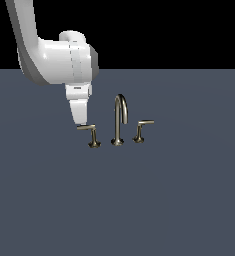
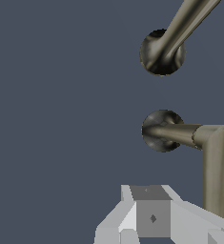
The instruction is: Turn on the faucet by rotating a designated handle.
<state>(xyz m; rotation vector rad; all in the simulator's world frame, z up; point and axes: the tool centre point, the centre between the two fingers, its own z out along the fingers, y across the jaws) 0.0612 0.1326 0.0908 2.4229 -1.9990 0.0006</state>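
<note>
The faucet [image 1: 120, 120] is a small bronze-grey fixture with a tall gooseneck spout and two L-shaped levers. The handle [image 1: 91, 133] with the longer arm stands on the exterior view's left of the spout, its arm pointing further left. My gripper [image 1: 82, 122] hangs right at that arm's free end, fingers together and shut on nothing. In the wrist view the handle [image 2: 217, 167] runs from its round base and bends alongside my gripper [image 2: 151, 214], beside the fingers, not between them. The spout's base [image 2: 156, 55] lies beyond.
The other handle [image 1: 142, 129], with the shorter arm, stands on the exterior view's right of the spout. The fixture sits on a flat dark blue-grey floor [image 1: 139, 200]. My white arm comes down from the upper left of the exterior view.
</note>
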